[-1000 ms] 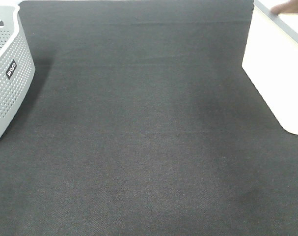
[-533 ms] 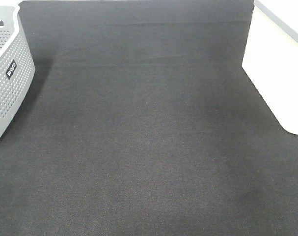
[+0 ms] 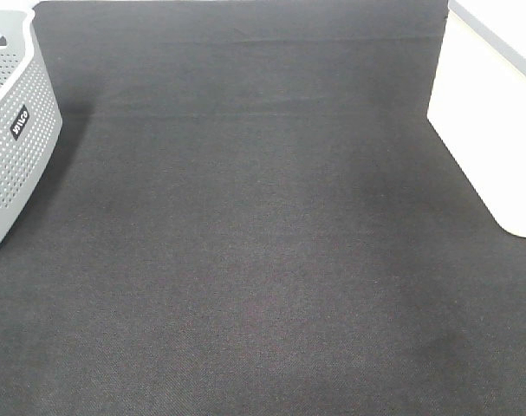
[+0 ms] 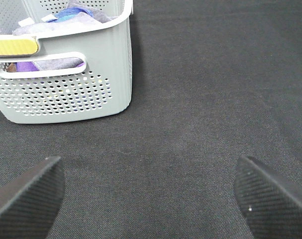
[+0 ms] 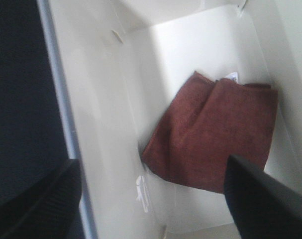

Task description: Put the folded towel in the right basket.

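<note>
The folded dark red towel [image 5: 210, 139] lies on the floor of the white right basket [image 5: 91, 99], seen in the right wrist view. My right gripper [image 5: 151, 199] hangs above the basket, open and empty, one finger on each side of the towel. The basket's outer wall [image 3: 488, 130] shows at the right edge of the exterior view; no arm shows there. My left gripper [image 4: 151, 194] is open and empty above the black mat, a short way from the grey perforated basket [image 4: 61, 94].
The grey basket [image 3: 11, 147] at the left edge holds several cloths, purple and blue among them [image 4: 46, 64]. A black mat [image 3: 254, 243] covers the table between the two baskets.
A hand-like shape at the exterior view's top right corner one second ago has left the view. The rest has not moved.
</note>
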Controlling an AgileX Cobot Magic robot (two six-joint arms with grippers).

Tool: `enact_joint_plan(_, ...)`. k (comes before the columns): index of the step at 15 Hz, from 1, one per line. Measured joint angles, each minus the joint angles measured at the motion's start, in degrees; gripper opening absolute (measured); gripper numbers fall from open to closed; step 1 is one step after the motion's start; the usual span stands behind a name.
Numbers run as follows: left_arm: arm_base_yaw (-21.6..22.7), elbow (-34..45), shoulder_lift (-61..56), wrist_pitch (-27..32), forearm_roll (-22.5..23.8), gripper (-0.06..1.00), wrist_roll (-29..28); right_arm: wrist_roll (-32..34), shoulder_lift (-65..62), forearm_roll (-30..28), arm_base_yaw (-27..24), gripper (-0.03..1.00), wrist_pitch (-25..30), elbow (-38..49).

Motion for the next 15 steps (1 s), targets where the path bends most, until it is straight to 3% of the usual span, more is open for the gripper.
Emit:
enact_joint_plan(7,0.00,0.00,0.00,0.00,0.00,0.87,0.00,0.06,-12.43,3.09,0.00,0.76,0.06,5.16)
enact_joint_plan(15,0.00,0.00,0.00,0.00,0.00,0.87,0.00,-1.38,-35.52,3.09,0.00,0.76,0.00,36.04)
